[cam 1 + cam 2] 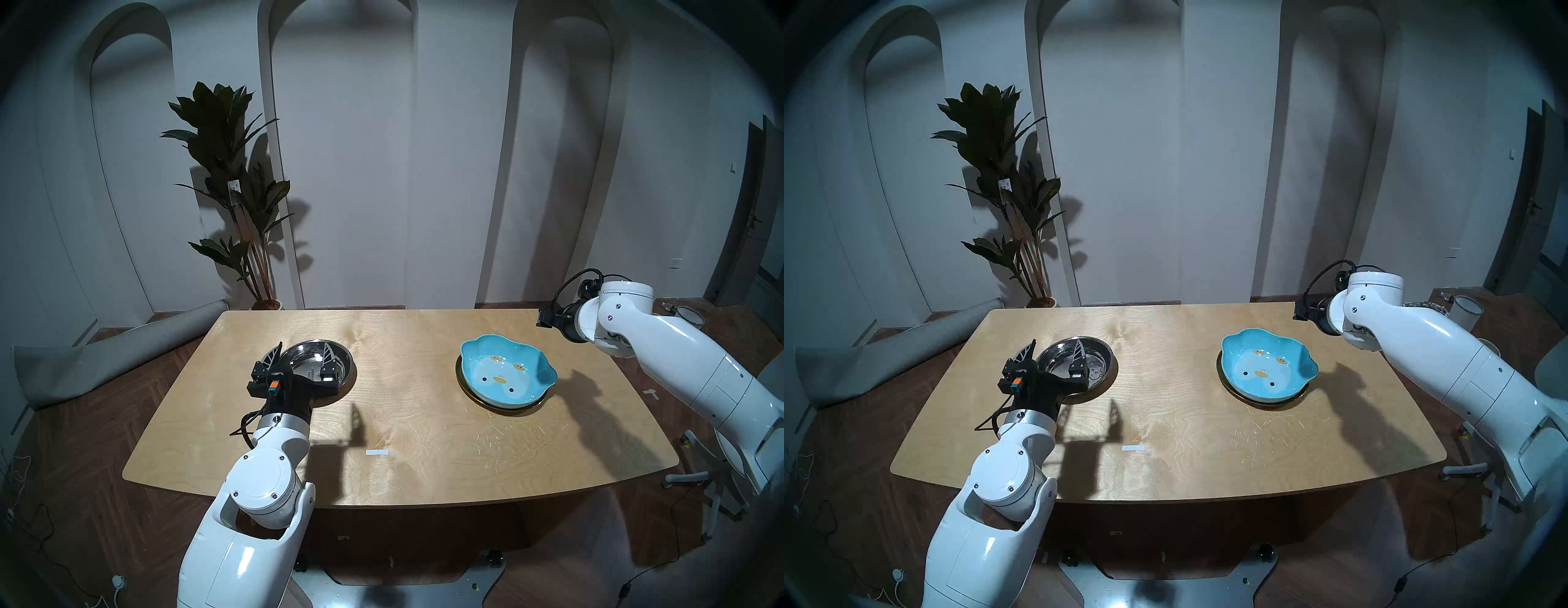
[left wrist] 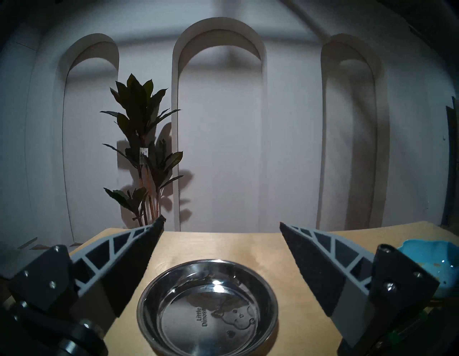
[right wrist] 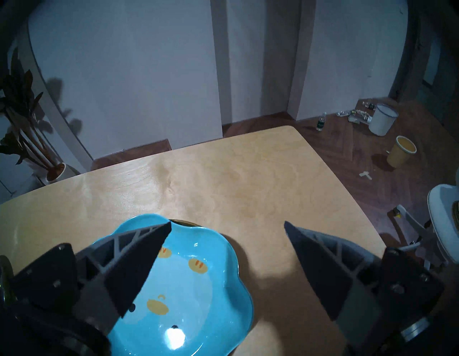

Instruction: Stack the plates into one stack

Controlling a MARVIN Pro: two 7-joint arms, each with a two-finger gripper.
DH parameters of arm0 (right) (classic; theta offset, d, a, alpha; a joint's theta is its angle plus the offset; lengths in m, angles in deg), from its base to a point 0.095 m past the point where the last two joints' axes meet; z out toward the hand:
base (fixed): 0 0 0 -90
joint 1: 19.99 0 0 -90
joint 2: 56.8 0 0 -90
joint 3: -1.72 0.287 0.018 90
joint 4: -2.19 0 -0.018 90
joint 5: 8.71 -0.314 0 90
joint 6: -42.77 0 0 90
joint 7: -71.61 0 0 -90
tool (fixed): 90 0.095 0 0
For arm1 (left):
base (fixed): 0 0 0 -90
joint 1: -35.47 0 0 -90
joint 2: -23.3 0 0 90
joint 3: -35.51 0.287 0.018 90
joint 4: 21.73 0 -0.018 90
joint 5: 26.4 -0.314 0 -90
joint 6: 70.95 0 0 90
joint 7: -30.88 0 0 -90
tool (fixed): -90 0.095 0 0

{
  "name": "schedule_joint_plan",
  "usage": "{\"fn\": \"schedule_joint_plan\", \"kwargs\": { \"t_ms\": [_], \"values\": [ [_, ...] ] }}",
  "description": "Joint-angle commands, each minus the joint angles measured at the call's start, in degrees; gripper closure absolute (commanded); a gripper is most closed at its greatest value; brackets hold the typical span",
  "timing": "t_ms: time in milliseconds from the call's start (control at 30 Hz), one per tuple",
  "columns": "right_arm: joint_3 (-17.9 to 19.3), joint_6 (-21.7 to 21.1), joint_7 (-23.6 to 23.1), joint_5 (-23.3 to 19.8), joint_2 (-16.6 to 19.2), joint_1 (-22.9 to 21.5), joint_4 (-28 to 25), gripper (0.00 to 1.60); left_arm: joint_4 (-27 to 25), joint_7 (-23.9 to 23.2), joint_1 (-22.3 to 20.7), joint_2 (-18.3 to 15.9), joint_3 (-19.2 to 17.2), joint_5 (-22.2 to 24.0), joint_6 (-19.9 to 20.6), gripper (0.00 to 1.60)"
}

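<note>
We hold our left gripper (image 1: 303,354) level above the wooden table (image 1: 403,424), and its two fingers are spread wide apart with nothing between them. The shiny steel dish (image 2: 207,308) sits on the table just under and in front of those fingers, and in the left wrist view we see it low between them, with a little cartoon and some words printed inside. Neither finger touches its rim. Our right gripper (image 3: 227,230) is tipped downward, and its fingers are also wide apart and hold nothing. The blue dish with the chick face (image 1: 507,369) lies below our right gripper, under its left finger (image 3: 139,253) in the right wrist view, and does not touch it. That blue dish rests on top of the gold plate (image 1: 494,406), and we only see a thin gold edge peeking out around it. The steel dish stays well apart from those two, far off to the side of our right gripper. A small white strip (image 1: 377,452) lies on the table behind our left gripper, nearer to our body.
</note>
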Motion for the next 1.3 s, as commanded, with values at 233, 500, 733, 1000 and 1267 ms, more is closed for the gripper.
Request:
{"fn": "schedule_joint_plan", "kwargs": {
  "t_ms": [233, 500, 733, 1000, 1267],
  "values": [
    [-1.7, 11.0, -14.0, 13.0, 6.8, 2.1, -1.9, 0.0, -4.9, -1.1, -0.8, 1.5, 4.2, -0.4, -0.7, 0.0],
    [-2.7, 18.2, -19.9, 17.3, 12.4, 7.4, -4.8, 0.0, -3.2, -1.2, -2.7, 2.5, 6.5, -1.6, -0.2, 0.0],
    [-1.9, 24.2, -23.2, 17.5, 16.4, 12.0, -6.0, 0.0, -1.2, -0.6, -4.6, 3.5, 7.6, -3.0, 0.4, 0.0],
    [-2.1, 31.2, -26.3, 20.7, 19.1, 15.9, -7.4, 0.0, -0.1, 0.5, -5.5, 4.1, 8.1, -4.1, 0.5, 0.0],
    [-3.5, 37.9, -26.4, 25.0, 22.0, 19.9, -7.5, 0.0, 2.4, 1.4, -6.6, 2.9, 8.3, -6.8, 0.3, 0.0]
  ]
}}
